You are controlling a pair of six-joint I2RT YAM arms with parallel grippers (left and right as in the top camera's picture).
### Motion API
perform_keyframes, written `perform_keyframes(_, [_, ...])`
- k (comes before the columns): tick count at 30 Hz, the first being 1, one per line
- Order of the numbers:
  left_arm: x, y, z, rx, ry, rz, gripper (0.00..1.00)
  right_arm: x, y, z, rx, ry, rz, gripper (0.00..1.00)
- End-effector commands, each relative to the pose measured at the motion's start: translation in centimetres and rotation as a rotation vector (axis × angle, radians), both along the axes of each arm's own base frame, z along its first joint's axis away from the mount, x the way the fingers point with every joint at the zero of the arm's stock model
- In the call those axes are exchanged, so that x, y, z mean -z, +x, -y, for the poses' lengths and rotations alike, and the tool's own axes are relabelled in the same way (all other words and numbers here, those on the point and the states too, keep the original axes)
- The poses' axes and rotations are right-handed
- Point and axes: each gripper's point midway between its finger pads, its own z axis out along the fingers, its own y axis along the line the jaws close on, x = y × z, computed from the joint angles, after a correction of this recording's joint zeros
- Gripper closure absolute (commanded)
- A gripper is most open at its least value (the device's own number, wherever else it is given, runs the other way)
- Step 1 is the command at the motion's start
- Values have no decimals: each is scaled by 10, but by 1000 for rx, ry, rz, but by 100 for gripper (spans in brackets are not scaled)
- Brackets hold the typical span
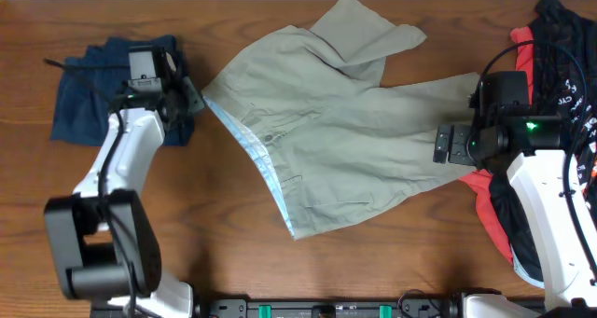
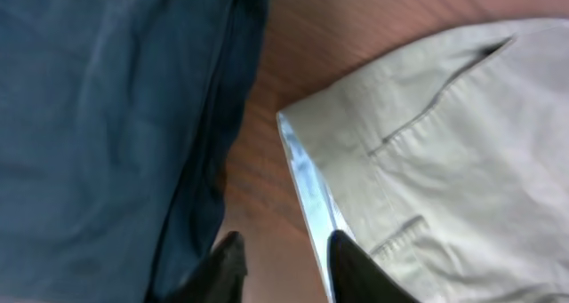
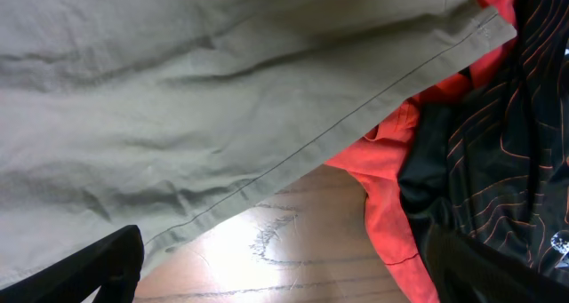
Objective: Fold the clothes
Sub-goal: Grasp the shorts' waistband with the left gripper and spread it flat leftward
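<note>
Wooden table [image 1: 280, 262] with khaki shorts [image 1: 345, 141] spread unfolded at its centre.
From left: a dark navy garment [image 1: 79, 99]; the left gripper [image 1: 191, 99], jaws apart and empty, between it and the shorts' pale blue waistband corner; the right gripper [image 1: 452, 143], wide open and empty, above a leg hem that meets black-and-red sports garments [image 1: 560, 38].

The shorts [image 1: 345, 141] are matt woven khaki cloth with stitched seams and soft wrinkles. Their waistband lining [image 2: 307, 192] looks smoother. The surface [image 1: 233, 234] is brown wood with fine grain and slight sheen. The sports garments [image 3: 480, 161] look thin, synthetic, faintly glossy.
</note>
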Motion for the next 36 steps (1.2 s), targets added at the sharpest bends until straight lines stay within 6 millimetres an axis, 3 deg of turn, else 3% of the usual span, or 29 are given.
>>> perform_keyframes(1, [29,4,-3,23,25,-34,86,-5,2,3,24,-2,13,1])
perform_keyframes(3, [40,11,-5,35,37,-24,92,-5,0,3,23,-2,5,1])
perform_keyframes(7, [57,20,-20,-1,84,-19,93,-4,-3,3,23,-2,-8,1])
perform_keyframes(15, [86,11,-79,-148,219,-82,93,-3,-4,3,24,-2,-13,1])
perform_keyframes(22, [66,15,-124,-247,208,-18,91,-3,-5,3,42,4,-13,1])
perform_keyframes(26, [44,21,-103,-174,86,38,77,-4,-2,3,76,14,1,1])
perform_keyframes(29, [30,18,-63,-75,-69,43,49,-5,1,4,97,21,15,1])
perform_keyframes(33, [25,-8,-5,20,-273,-65,27,-5,4,7,142,32,30,1])
perform_keyframes(36, [38,-40,27,47,-322,-224,18,-5,5,12,158,32,33,1])
